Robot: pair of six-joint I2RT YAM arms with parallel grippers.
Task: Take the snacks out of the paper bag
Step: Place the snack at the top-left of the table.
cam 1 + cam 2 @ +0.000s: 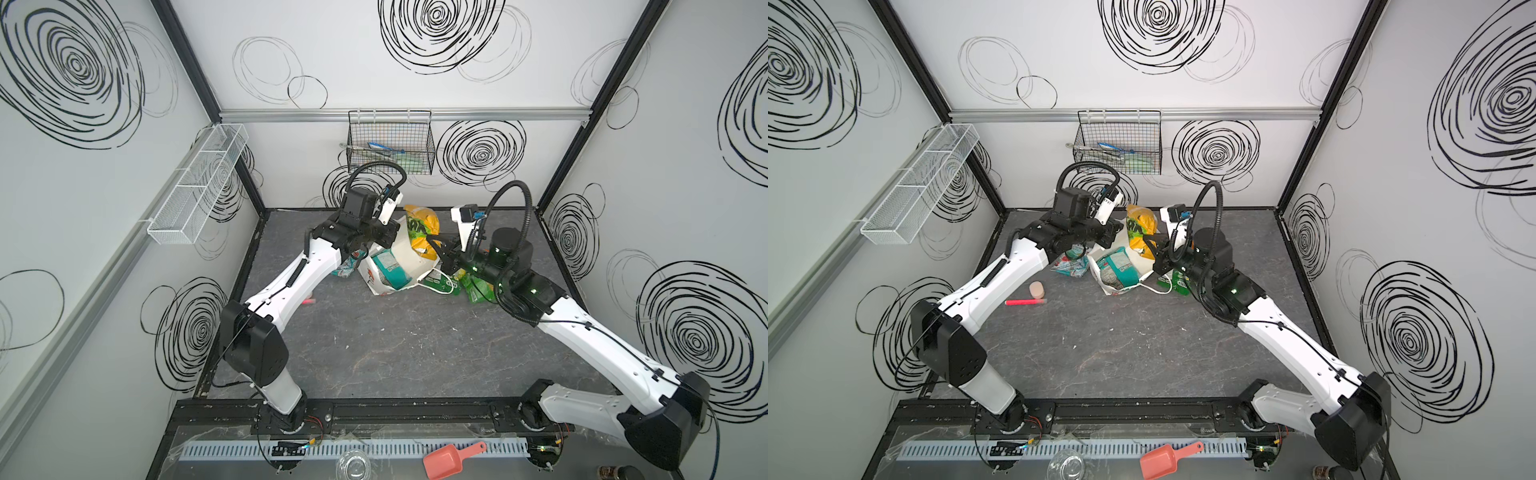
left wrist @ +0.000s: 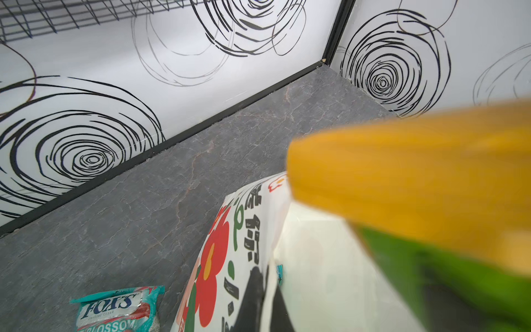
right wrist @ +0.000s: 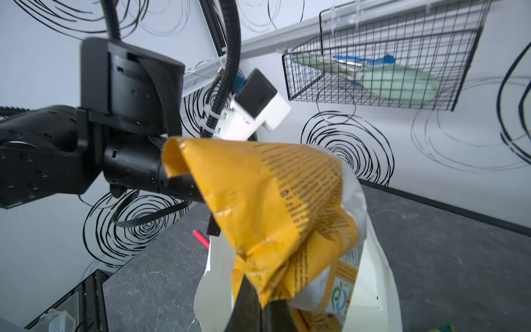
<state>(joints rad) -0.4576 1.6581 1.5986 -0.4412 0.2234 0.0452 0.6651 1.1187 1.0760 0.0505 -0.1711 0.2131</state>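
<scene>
The white paper bag point(image 1: 409, 259) point(image 1: 1105, 286) with red flower prints stands upright at the back of the table, mouth facing up. My left gripper point(image 2: 265, 296) is shut on the bag's rim point(image 2: 218, 258). My right gripper point(image 1: 430, 243) point(image 3: 258, 299) is shut on a yellow packet point(image 1: 422, 226) point(image 1: 1140, 226) point(image 3: 273, 201), which is raised above the bag's mouth. A teal-white packet point(image 1: 388, 268) point(image 1: 1119, 268) lies inside the bag. Another teal-white packet point(image 1: 1073, 264) point(image 2: 115, 307) lies on the table left of the bag. Green packets point(image 1: 478, 289) point(image 1: 1177, 282) lie to its right, partly under my right wrist.
A pink marker point(image 1: 1025, 301) and a beige round piece point(image 1: 1037, 289) lie left of centre. A black wire basket point(image 1: 390, 145) hangs on the back wall and a white mesh basket point(image 1: 199, 183) on the left wall. A pink scoop point(image 1: 451, 459) and a glass bowl point(image 1: 353, 463) sit beyond the front rail.
</scene>
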